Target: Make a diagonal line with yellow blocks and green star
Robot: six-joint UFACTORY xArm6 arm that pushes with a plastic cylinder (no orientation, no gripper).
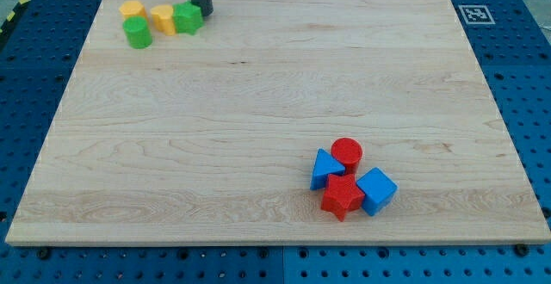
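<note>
Near the view's top left corner of the wooden board (258, 103) lie two yellow blocks: one (132, 9) at the far left and one (163, 17) just right of it. The green star (188, 18) touches the right yellow block's right side. A green cylinder (137, 33) sits just below the left yellow block. My tip (207, 13) is at the green star's right edge, touching it or nearly so. The rod rises out of the view's top.
At the view's lower right a cluster sits together: a red cylinder (347, 152), a blue triangle (325, 169), a red star (342, 196) and a blue cube (376, 190). A marker tag (473, 14) is at the board's top right corner.
</note>
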